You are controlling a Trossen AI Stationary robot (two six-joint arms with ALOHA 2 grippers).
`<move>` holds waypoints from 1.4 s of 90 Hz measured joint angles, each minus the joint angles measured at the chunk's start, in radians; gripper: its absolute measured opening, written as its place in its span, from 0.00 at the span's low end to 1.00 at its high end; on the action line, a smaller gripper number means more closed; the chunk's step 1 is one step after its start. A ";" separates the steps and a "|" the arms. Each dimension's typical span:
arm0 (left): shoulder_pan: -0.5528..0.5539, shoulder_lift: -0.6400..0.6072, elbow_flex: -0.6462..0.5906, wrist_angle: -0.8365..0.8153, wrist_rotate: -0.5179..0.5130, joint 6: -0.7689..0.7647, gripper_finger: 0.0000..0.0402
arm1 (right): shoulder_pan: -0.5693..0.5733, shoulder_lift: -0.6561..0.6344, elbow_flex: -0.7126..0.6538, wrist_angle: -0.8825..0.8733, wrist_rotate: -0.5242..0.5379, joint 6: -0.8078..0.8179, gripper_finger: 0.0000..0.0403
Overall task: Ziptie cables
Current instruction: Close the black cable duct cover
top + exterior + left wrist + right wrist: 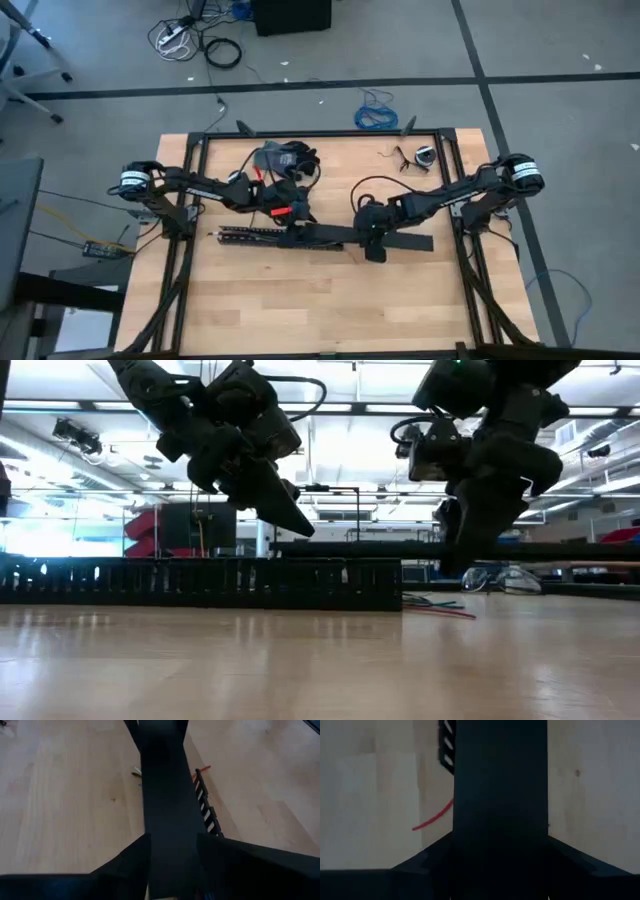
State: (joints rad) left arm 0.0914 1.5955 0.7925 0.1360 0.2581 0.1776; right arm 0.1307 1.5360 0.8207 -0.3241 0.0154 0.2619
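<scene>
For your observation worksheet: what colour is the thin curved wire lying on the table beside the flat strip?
Red wire, clearest in the right wrist view.

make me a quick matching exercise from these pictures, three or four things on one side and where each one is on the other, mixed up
Things:
1. left gripper
2. right gripper
3. slotted black strip
4. thin wires

Places:
A. lying on the table, poking out past the end of the slotted strip
B. lying flat along the table, under the left arm
C. holding one end of a smooth black strip, on the left arm's side
D. holding that strip near its middle, on the right arm's side

Pairs: 1-C, 2-D, 3-B, 4-A
</scene>
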 joint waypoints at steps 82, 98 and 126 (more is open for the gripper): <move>-0.002 0.000 0.000 0.000 -0.007 0.002 0.38 | 0.064 0.000 0.015 -0.044 0.034 0.062 0.57; -0.002 0.000 0.000 0.000 -0.007 0.002 0.38 | 0.078 0.000 0.015 -0.043 0.036 0.062 0.57; -0.002 0.000 0.000 0.000 -0.007 0.000 0.38 | 0.086 0.000 0.015 -0.044 0.045 0.075 0.57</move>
State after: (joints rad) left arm 0.0898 1.5959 0.7929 0.1364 0.2508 0.1776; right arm 0.2172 1.5356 0.8360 -0.3679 0.0602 0.3367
